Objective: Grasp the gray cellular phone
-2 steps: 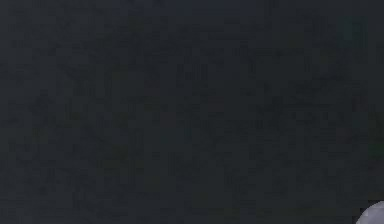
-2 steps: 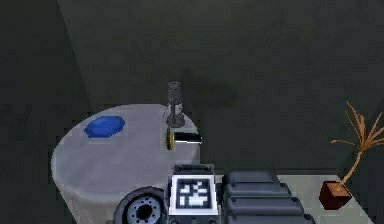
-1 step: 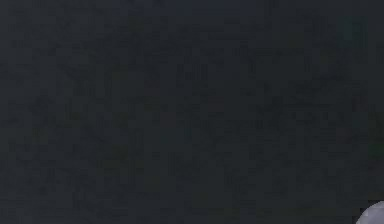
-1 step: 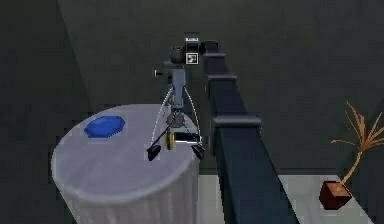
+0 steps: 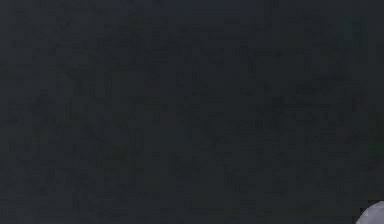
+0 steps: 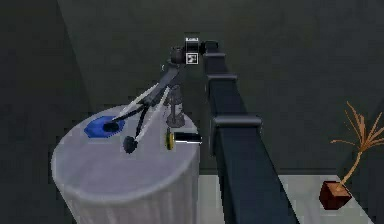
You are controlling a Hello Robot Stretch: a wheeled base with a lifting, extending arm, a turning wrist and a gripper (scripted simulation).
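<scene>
Straight ahead, in the forward view, a dark, flat wall surface (image 5: 180,100) is facing the camera, and a pale grey rounded edge (image 5: 374,213) is showing at the bottom right corner.

Next, in the arm side view, the dark square arm bar (image 6: 235,130) is rising from the bottom edge beside a round pale grey table (image 6: 120,185). The gripper (image 6: 122,136) is hanging over the tabletop, its two thin fingers (image 6: 130,146) slanting down toward the view's left. One fingertip is lying at or over a small bright blue dish-like thing (image 6: 99,127), so whether the fingers are holding anything cannot be told.

A small flat pale-and-dark thing with a yellowish end (image 6: 184,138) is lying on the tabletop, right of the fingertips and apart from them, between them and the arm bar. Whether it is the gray phone cannot be told.

At the view's right, a reddish-brown pot with dry orange branches (image 6: 336,193) is standing on the pale floor (image 6: 300,190).
</scene>
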